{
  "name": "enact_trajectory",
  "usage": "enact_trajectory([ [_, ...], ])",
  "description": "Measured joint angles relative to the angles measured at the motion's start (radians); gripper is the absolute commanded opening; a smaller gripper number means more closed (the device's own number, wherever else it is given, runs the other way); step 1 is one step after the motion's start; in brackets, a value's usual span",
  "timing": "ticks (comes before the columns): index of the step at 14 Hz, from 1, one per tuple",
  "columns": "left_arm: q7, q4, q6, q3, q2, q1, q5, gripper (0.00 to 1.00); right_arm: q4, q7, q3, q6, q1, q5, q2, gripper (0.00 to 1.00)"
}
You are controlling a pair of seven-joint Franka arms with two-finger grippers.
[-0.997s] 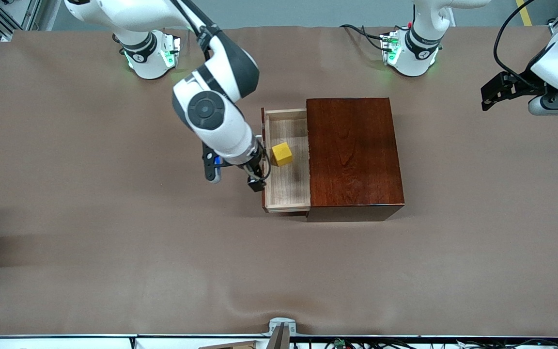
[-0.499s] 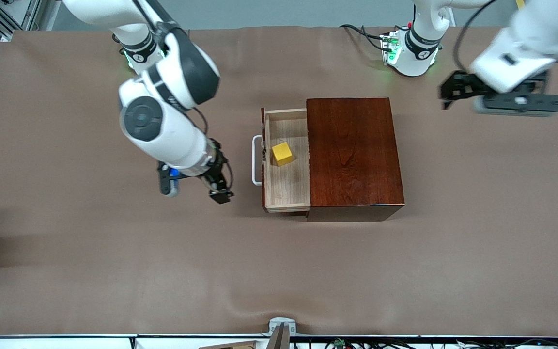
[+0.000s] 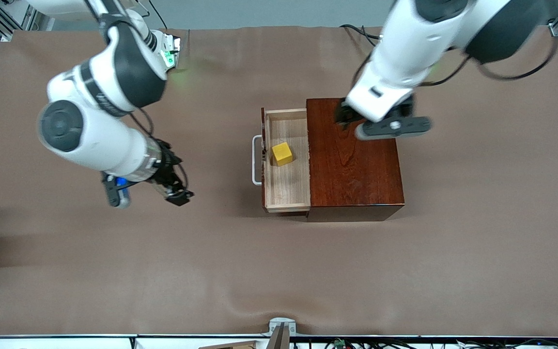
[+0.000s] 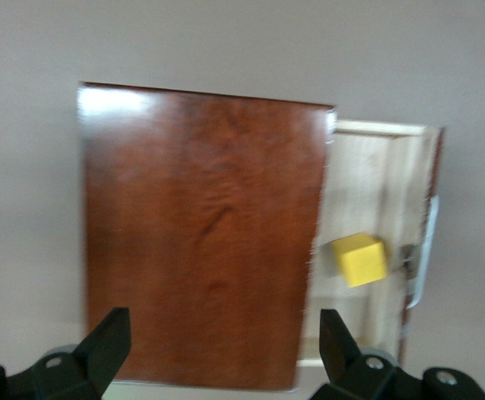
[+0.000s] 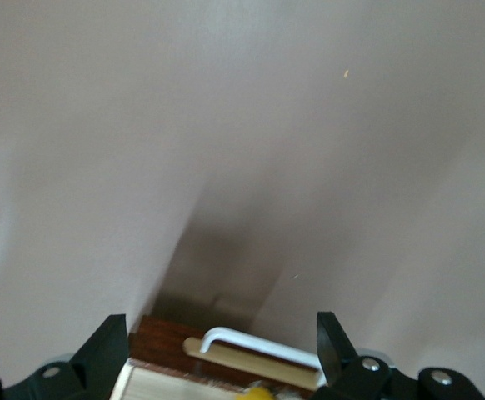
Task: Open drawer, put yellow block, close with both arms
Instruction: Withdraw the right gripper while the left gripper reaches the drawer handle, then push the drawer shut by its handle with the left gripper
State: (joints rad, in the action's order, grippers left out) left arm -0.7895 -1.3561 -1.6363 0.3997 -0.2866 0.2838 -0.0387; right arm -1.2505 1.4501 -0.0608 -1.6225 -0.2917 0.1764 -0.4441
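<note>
The drawer point(image 3: 286, 186) stands pulled out of the dark-red box point(image 3: 356, 165), its white handle point(image 3: 256, 160) toward the right arm's end of the table. The yellow block point(image 3: 282, 153) lies in the pale tray, also seen as the yellow block point(image 4: 359, 259) in the left wrist view. My right gripper point(image 3: 177, 194) hangs open and empty over bare table, well in front of the drawer; its wrist view shows the handle point(image 5: 259, 343) some way off. My left gripper point(image 3: 343, 116) is open and empty over the box top point(image 4: 201, 233).
Brown cloth point(image 3: 279, 271) covers the whole table. The right arm's green-lit base point(image 3: 167, 55) stands along the table edge farthest from the front camera. A metal bracket point(image 3: 281, 327) sits at the edge nearest that camera.
The right gripper has drawn back from the drawer handle toward its own end of the table. The left arm has swung in from its end to over the box. Drawer and block have not moved.
</note>
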Motion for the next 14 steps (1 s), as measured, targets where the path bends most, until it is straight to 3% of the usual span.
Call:
enact_trajectory([
  [5,-0.383,0.032,-0.247,-0.021,-0.168,0.194,0.0,1.0,0.01,-0.228,0.001,0.079,0.077,0.0,0.042,1.0],
  [10,-0.671,0.115,-0.463,-0.207,-0.337,0.457,0.0,1.0,0.011,-0.417,0.004,0.135,0.133,-0.001,0.072,1.0],
  [14,-0.875,0.134,-0.617,-0.297,-0.432,0.571,0.0,1.0,0.011,-0.604,0.006,0.202,0.192,-0.002,0.107,1.0],
])
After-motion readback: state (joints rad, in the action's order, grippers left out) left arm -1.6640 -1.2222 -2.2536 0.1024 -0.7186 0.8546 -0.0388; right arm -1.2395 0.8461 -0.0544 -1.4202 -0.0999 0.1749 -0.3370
